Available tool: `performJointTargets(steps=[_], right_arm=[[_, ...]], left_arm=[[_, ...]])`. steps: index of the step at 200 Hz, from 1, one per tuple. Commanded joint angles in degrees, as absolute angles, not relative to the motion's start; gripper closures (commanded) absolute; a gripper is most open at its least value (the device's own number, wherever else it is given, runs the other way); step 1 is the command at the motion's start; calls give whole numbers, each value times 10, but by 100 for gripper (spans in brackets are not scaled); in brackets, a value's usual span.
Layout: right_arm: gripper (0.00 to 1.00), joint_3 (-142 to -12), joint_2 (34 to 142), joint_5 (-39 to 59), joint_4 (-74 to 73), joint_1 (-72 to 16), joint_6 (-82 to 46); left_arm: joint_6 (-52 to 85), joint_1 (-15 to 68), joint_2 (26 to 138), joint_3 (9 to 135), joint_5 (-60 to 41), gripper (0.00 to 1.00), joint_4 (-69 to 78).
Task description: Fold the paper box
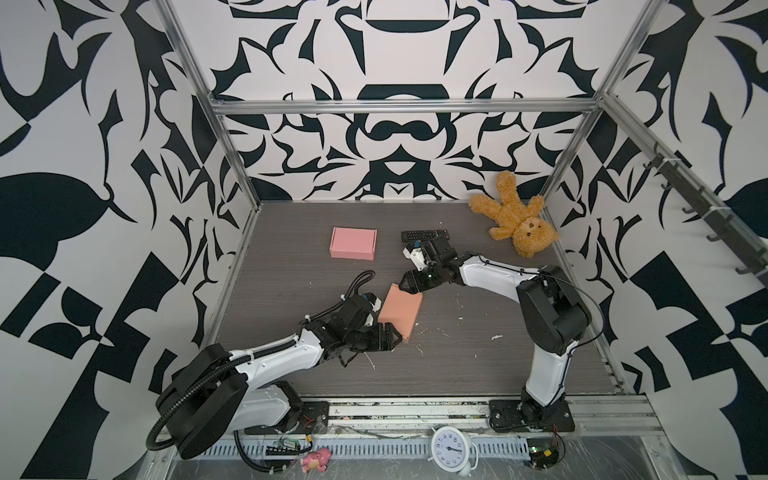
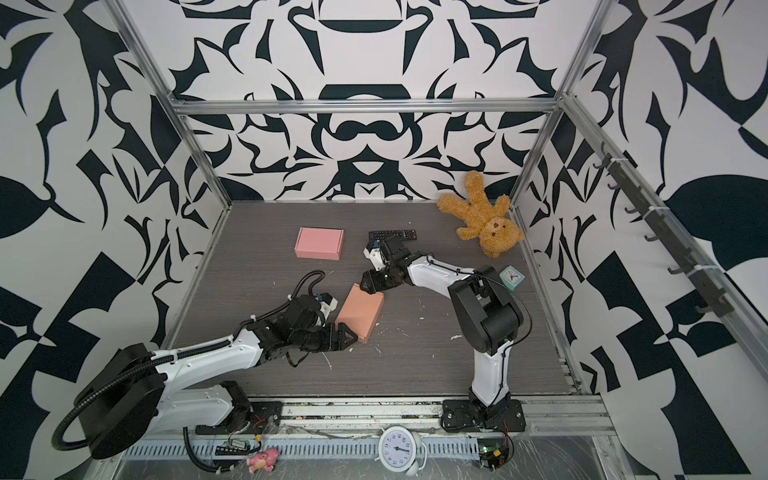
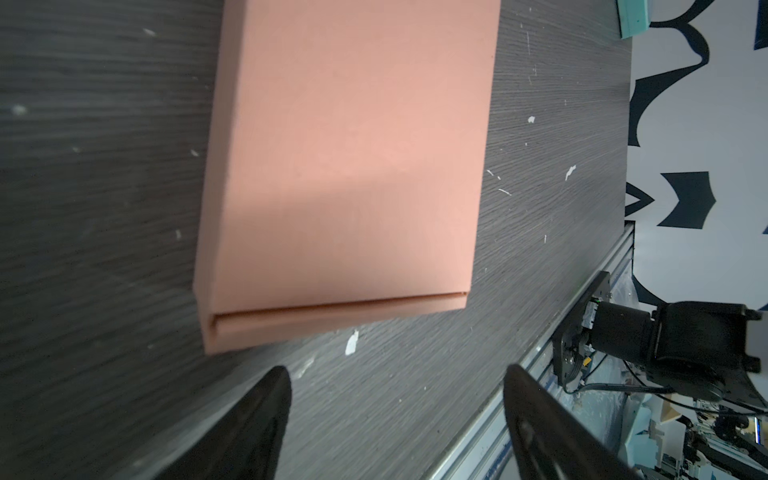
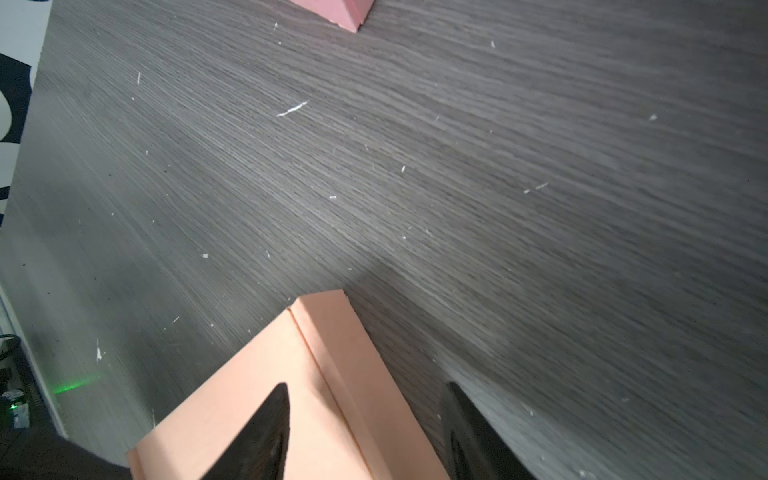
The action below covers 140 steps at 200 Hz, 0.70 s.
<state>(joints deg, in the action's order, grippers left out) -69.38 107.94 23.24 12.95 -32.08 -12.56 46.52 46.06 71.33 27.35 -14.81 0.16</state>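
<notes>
Both left arm (image 1: pixel 282 353) and right arm (image 1: pixel 490 270) stretch low toward box (image 1: pixel 401 311).

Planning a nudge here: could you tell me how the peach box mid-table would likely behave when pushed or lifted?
The peach box is probably light and hollow: its seam shows thin folded walls, so hard squeezing may dent it. Lying flat on the smooth table, it would likely slide or pivot when pushed, not tip.
</notes>
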Motion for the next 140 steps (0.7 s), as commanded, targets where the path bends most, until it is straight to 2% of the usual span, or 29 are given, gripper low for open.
performJointTargets(steps=[1,140], right_arm=[[42,-683,1060,244,117,-321,-134],[47,-584,990,254,92,-321,-154]], left_arm=[[461,454,718,285,-158,17,16],[446,423,770,306,-189,17,44]])
